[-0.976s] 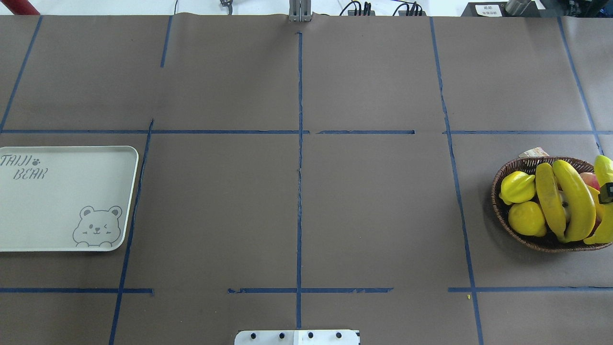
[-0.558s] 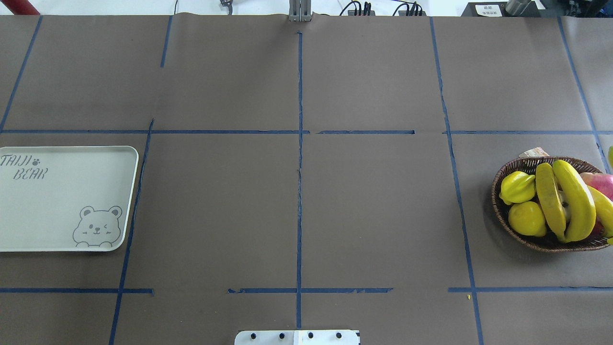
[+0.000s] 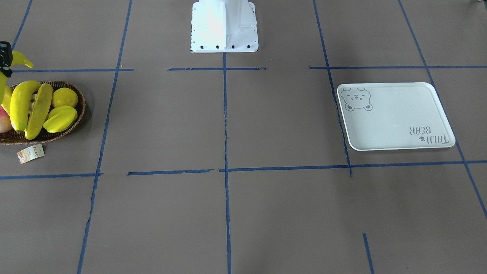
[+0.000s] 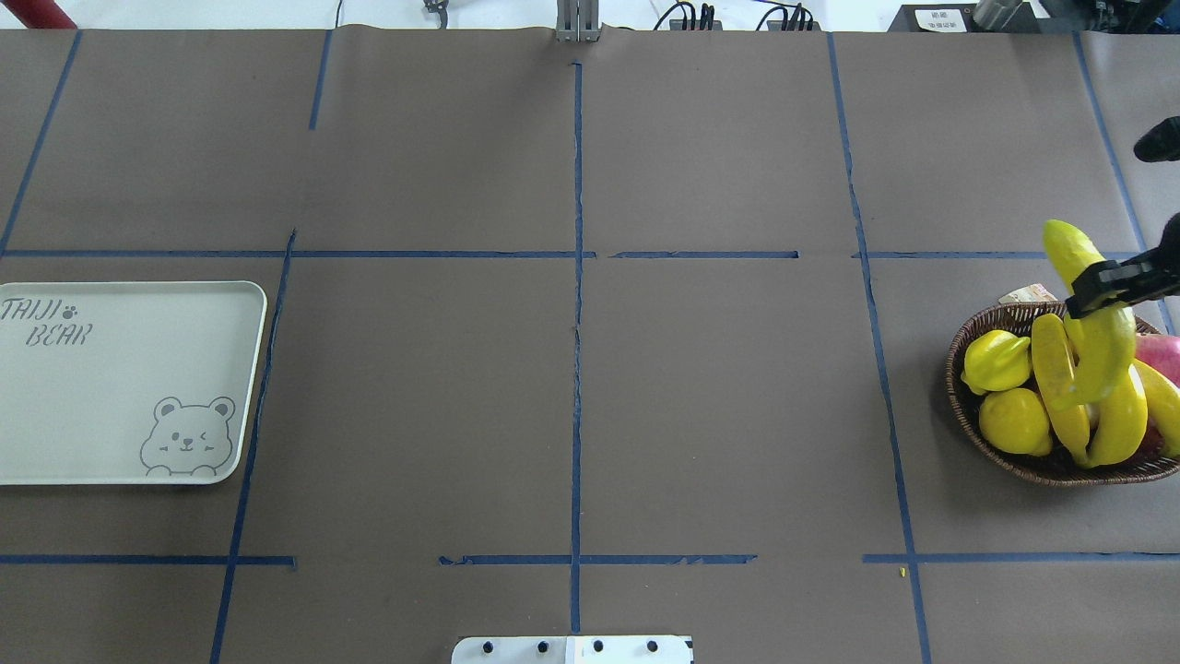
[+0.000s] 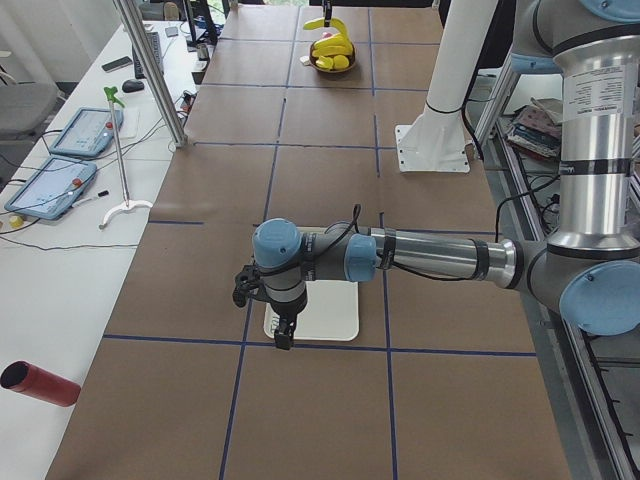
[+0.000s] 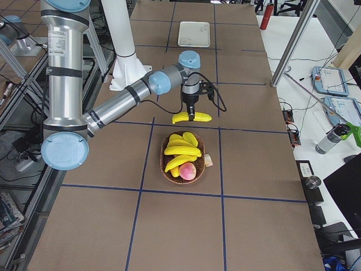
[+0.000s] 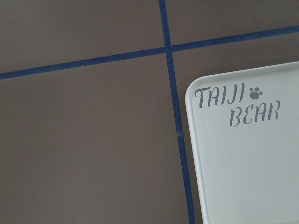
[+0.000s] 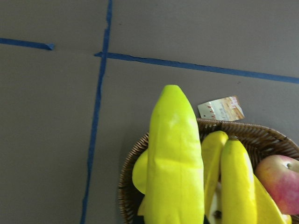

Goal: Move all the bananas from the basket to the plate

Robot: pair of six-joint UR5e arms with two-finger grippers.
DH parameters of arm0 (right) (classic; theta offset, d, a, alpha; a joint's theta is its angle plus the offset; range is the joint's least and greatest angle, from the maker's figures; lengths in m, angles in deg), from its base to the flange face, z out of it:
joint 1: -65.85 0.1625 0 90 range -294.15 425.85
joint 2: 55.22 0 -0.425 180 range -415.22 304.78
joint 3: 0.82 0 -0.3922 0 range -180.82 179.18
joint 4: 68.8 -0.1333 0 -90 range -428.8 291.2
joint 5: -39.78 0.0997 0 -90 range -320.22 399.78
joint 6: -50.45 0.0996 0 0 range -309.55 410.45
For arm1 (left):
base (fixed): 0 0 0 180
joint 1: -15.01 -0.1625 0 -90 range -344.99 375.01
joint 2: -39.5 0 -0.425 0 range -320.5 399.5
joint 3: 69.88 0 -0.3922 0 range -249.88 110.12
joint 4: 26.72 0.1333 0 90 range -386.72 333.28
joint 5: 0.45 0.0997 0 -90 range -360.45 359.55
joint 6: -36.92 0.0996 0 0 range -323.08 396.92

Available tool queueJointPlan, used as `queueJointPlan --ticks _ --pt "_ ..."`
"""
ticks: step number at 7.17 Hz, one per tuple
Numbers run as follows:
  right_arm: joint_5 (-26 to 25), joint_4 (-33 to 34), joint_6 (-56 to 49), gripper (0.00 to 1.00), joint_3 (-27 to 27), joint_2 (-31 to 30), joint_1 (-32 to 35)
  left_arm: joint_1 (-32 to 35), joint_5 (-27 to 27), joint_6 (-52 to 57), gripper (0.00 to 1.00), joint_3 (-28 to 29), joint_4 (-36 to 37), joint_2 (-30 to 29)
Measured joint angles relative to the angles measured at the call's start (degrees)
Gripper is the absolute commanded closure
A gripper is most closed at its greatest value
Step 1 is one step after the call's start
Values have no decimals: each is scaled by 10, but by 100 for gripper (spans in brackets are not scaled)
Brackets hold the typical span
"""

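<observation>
**Front-facing view.** The wicker basket (image 3: pixel 78 114) sits at one end of the counter (image 3: pixel 228 213). It holds several bananas (image 3: pixel 19 102), an apple, a lemon (image 3: pixel 64 97) and a starfruit (image 3: pixel 60 118). A paper tag (image 3: pixel 30 153) lies just beside the basket. The plate (image 3: pixel 395 118) lies bare, well apart from the basket at the opposite end.

**Overhead view.** The right end effector (image 4: pixel 1106 286) is clamped across one banana (image 4: pixel 1102 346). The banana hangs above the basket's (image 4: pixel 996 449) rim, with its lower tip over the fruit inside.

**Left-side view.** The left end effector (image 5: pixel 285 330) hangs over the plate (image 5: pixel 320 320), far from the basket (image 5: pixel 333 62). Whether it is wide or narrow cannot be told.

**Right-side view.** The gripped banana (image 6: pixel 192 117) lies level, just beyond the basket (image 6: pixel 184 164).

**Left wrist view.** Only the plate's lettered corner (image 7: pixel 243 154) shows, and no fingers are in view.

**Right wrist view.** The gripped banana (image 8: pixel 175 163) overlaps the basket's rim (image 8: pixel 135 158). An apple (image 8: pixel 275 179) lies inside.

**Hazards.**
- Slip: the skin looks smooth and the grip crosses a curved body. The banana may pivot or slide out during the long traverse away from the basket.
- Snag: a sideways move much below this height could catch the lower tip on the fruit in the basket.
- Collision: the left arm occupies the space above the plate, so the arriving arm risks contact unless the left arm clears first.
</observation>
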Motion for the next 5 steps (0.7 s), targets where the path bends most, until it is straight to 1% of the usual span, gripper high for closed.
queueJointPlan --ticks 2,3,4,5 --pt "27 0 62 98 36 86 -26 -8 -3 -2 0 20 -42 -52" --pt "36 -3 102 99 56 131 -44 -18 -14 -25 0 27 -56 -71" --pt "38 -21 152 99 77 171 -67 -40 -36 -100 0 30 -83 -84" --pt "38 -64 207 99 97 196 -87 -76 -53 -206 0 32 -132 -93"
